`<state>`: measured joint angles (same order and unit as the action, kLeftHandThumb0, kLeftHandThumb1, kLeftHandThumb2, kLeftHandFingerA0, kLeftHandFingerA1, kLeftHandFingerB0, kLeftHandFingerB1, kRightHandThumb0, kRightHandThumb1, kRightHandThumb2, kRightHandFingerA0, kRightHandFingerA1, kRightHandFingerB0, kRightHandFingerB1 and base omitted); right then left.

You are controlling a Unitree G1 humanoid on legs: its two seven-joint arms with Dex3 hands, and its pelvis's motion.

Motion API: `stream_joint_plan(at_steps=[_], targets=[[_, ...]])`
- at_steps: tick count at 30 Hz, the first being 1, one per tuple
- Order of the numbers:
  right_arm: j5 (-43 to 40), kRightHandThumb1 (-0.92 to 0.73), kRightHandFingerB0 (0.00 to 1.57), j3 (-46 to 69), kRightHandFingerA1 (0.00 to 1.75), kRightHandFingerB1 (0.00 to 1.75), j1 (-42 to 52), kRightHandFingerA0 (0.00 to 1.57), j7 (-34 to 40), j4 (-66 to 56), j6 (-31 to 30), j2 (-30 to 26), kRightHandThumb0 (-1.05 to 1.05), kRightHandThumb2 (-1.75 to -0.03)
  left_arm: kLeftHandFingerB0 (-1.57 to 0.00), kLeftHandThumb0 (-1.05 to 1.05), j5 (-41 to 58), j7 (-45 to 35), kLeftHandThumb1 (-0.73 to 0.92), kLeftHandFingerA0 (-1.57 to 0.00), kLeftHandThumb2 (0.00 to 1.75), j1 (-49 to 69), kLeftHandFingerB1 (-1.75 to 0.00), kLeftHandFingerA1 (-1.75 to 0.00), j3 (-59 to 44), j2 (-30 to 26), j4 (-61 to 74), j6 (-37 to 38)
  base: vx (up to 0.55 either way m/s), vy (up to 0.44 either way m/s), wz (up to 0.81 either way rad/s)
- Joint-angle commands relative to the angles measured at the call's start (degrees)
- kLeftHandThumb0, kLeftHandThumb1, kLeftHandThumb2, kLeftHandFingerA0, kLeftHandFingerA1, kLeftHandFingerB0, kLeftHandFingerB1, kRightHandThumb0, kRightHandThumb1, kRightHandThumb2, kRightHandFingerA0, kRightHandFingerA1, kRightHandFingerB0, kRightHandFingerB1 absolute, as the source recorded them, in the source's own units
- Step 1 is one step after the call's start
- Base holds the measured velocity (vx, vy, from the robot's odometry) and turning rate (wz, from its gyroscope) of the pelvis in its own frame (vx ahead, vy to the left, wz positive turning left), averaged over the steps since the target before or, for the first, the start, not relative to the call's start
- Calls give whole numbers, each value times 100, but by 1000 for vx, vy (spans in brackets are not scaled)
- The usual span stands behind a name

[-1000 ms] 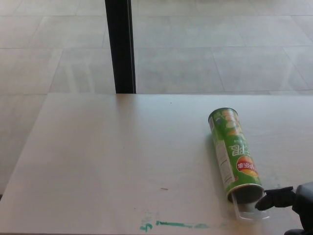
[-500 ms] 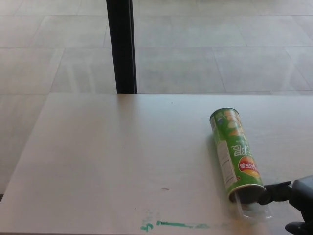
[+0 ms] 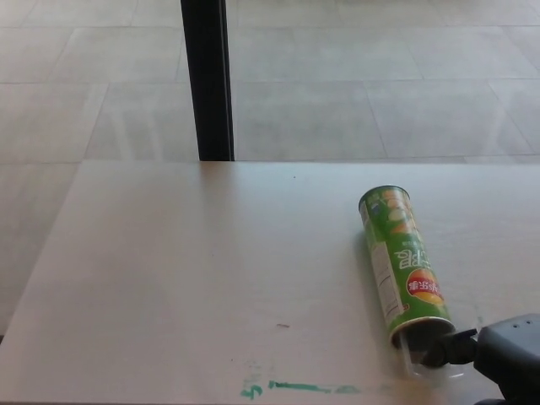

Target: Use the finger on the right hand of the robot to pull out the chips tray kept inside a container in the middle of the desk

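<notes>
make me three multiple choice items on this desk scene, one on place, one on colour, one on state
1. Where does the green cylindrical chips container lie on the pale wooden desk?
A. right part
B. left edge
C. far left corner

2. What colour is the smear near the front edge?
A. red
B. green
C. black

3. How is the container posed?
A. upright
B. on its side
C. hanging off the edge

Key: 1 A, it lies right of centre; 2 B, the streak is teal-green; 3 B, its open end faces the right robot hand, with the clear plastic tray poking out.

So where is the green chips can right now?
In the head view, the green chips can lies on its side at the desk's right, its open end beside the right hand.
</notes>
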<state>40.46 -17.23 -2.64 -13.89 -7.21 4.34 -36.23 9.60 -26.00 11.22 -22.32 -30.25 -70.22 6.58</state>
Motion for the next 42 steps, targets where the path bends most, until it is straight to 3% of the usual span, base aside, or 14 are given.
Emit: stream_joint_plan(at_steps=[1, 2, 13, 14, 16, 18, 19, 23, 24, 26, 34, 35, 36, 42], targets=[[185, -56, 57, -120, 127, 46, 96, 86, -127, 133, -159, 90, -18, -57, -34, -66, -60, 2, 53, -32, 100, 92, -63, -67, 75, -155, 87, 157, 0, 0, 0], [225, -57, 56, -144, 125, 46, 105, 86, -164, 148, -194, 80, -19, -57, -34, -69, -35, -16, 70, -30, 61, 110, -56, -69, 65, -150, 102, 134, 0, 0, 0], [273, -57, 56, -95, 133, 46, 183, 84, -157, 180, -119, -74, -19, -58, -35, -65, 46, -17, 71, -30, 61, 118, -56, -71, 11, -159, 119, 23, 0, 0, 0], [252, -58, 56, -70, 132, 46, 226, 84, -184, 155, -143, -84, -19, -58, -31, -69, 8, 11, 57, -32, 101, 137, -61, -68, 40, -161, 140, 81, 0, 0, 0], [295, -57, 57, -60, 135, 47, 388, 85, -169, 94, -104, -156, -20, -58, -34, -66, 27, 15, 71, -30, 61, 120, -52, -67, 14, -164, 64, 51, 0, 0, 0], [278, -57, 57, -35, 130, 46, 469, 86, -172, 67, -63, -198, -20, -58, -32, -67, 61, -30, 70, -31, 62, 134, -52, -69, -13, -162, 77, 46, 0, 0, 0], [293, -57, 57, -19, 132, 46, 582, 85, -185, -6, -72, -233, -20, -58, -29, -68, 52, -3, 55, -35, 99, 116, -58, -69, -13, -170, 40, 33, 0, 0, 0], [278, -56, 59, 30, 132, 46, 806, 87, -132, -137, -9, -283, -19, -58, -32, -67, 60, -25, 69, -32, 62, 122, -53, -70, -12, -174, 43, 15, 0, 0, 0], [279, -57, 60, 38, 133, 45, 860, 87, -99, -163, 21, -296, -19, -57, -27, -64, 73, -47, 55, -36, 100, 149, -59, -70, -18, -171, 83, 20, 0, 0, 0], [300, -57, 59, 42, 134, 45, 927, 86, -93, -220, 59, -333, -20, -57, -31, -66, 47, -22, 69, -31, 63, 179, -51, -68, 3, -169, 122, 47, 0, 0, 0], [232, -57, 56, 98, 133, 46, 1190, 85, -204, -499, 39, -359, -21, -58, -32, -65, 40, 10, 69, -32, 63, 147, -54, -70, -8, -168, 81, 29, 0, 0, 0], [259, -57, 56, 92, 133, 46, 1219, 84, -209, -522, 36, -358, -21, -58, -29, -67, 11, 17, 56, -35, 100, 134, -59, -68, 14, -178, 43, 55, 0, 0, 0], [182, -56, 57, 104, 134, 47, 1287, 85, -159, -504, 107, -344, -20, -58, -33, -68, 121, -105, 68, -32, 61, 155, -57, -77, -72, -168, 70, 16, 0, 0, 0], [297, -56, 58, 118, 134, 47, 1503, 88, -188, -731, 92, -391, -20, -58, -32, -68, 49, -21, 67, -32, 62, 154, -55, -70, -23, -179, 74, 20, 0, 0, 0]])
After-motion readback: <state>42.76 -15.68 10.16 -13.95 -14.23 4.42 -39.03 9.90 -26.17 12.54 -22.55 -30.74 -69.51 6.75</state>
